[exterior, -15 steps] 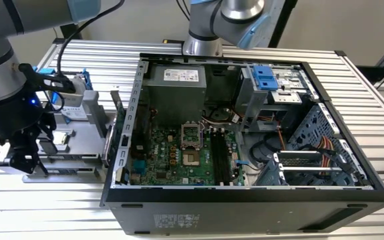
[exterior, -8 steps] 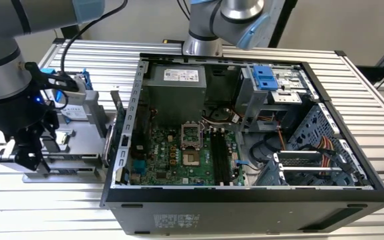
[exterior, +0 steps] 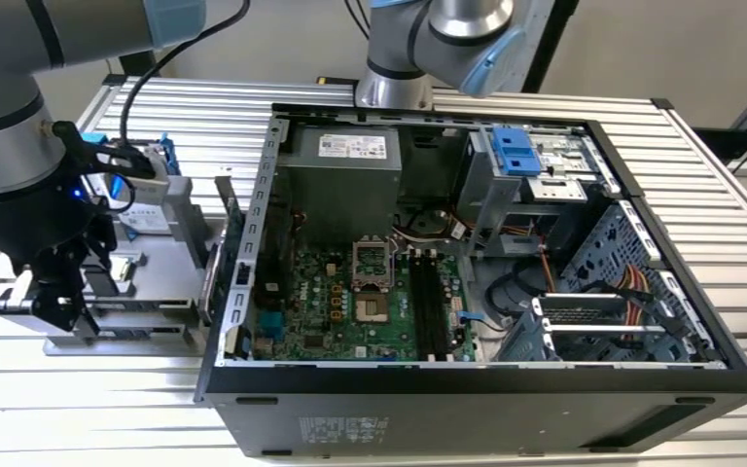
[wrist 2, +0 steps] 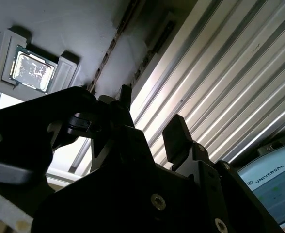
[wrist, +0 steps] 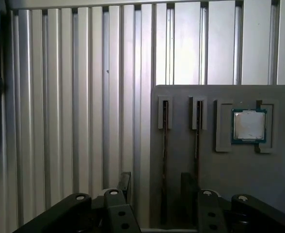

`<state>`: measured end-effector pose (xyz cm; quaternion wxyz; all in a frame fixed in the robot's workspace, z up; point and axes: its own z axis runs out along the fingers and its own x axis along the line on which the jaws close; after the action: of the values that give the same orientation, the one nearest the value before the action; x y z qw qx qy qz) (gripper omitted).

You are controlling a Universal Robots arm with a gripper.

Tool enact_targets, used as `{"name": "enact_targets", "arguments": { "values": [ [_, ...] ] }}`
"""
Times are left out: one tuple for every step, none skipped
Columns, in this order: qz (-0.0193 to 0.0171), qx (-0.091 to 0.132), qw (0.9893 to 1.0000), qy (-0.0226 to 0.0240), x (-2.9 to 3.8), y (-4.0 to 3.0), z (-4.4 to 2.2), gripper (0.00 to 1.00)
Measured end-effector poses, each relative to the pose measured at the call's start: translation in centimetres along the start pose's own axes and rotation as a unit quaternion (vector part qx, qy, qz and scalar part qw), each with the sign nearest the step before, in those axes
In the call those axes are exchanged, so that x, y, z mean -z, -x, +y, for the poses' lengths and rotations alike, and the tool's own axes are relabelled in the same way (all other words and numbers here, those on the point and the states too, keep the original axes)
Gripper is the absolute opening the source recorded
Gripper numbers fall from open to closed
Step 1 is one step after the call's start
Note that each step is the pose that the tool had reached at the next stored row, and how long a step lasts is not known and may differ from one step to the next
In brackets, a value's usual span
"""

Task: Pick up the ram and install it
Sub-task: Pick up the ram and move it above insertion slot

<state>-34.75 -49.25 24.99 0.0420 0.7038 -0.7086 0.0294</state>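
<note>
In the first wrist view a thin dark ram [wrist: 164, 155] stands on edge in a slot of the grey fixture plate [wrist: 220, 174], and a second stick [wrist: 197, 141] stands in the neighbouring slot. My gripper [wrist: 155, 184] is open, with its two black fingers on either side of the first ram and not touching it. The second wrist view shows the gripper [wrist 2: 150, 116] over the same plate, its fingers [wrist 2: 176, 136] apart. The exterior view places the gripper [exterior: 55, 302] over the fixture [exterior: 153, 292], on that view's left of the open computer case [exterior: 478, 379].
A square silver processor chip [wrist: 249, 125] sits in a pocket of the plate beside the ram slots. The case holds a green motherboard [exterior: 335, 302] with long black memory slots [exterior: 428, 302]. A second arm [exterior: 439, 39] stands behind the case. A ribbed metal table [exterior: 88, 418] lies underneath.
</note>
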Motion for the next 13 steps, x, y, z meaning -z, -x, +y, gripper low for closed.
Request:
{"name": "enact_targets", "arguments": {
  "values": [
    [0.0,0.0,1.0,0.0,0.0,0.0,0.0,1.0],
    [0.0,0.0,1.0,0.0,0.0,0.0,0.0,1.0],
    [0.0,0.0,1.0,0.0,-0.01,0.0,0.0,1.0],
    [0.0,0.0,1.0,0.0,-0.01,0.0,0.0,1.0],
    [-0.0003,0.0,1.0,-0.0001,-0.02,0.01,0.0,1.0],
    [-0.0018,0.0,1.0,0.0,-0.02,0.01,0.0,1.0],
    [-0.0049,0.0,1.0,-0.0001,-0.03,0.01,0.0,1.0],
    [-0.0088,0.0,1.0,0.0,-0.03,0.0,0.0,1.0],
    [-0.0152,0.0,0.9999,0.0,-0.04,-0.02,0.0,1.0],
    [-0.0229,0.0,0.9997,0.0,-0.04,-0.04,0.0,1.0],
    [-0.0307,0.0,0.9995,0.0001,-0.04,-0.08,0.0,1.0],
    [-0.0368,0.001,0.9993,0.0001,-0.06,-0.14,0.0,1.0],
    [-0.0419,0.001,0.9991,0.0002,-0.07,-0.22,-0.01,1.0]
  ]
}}
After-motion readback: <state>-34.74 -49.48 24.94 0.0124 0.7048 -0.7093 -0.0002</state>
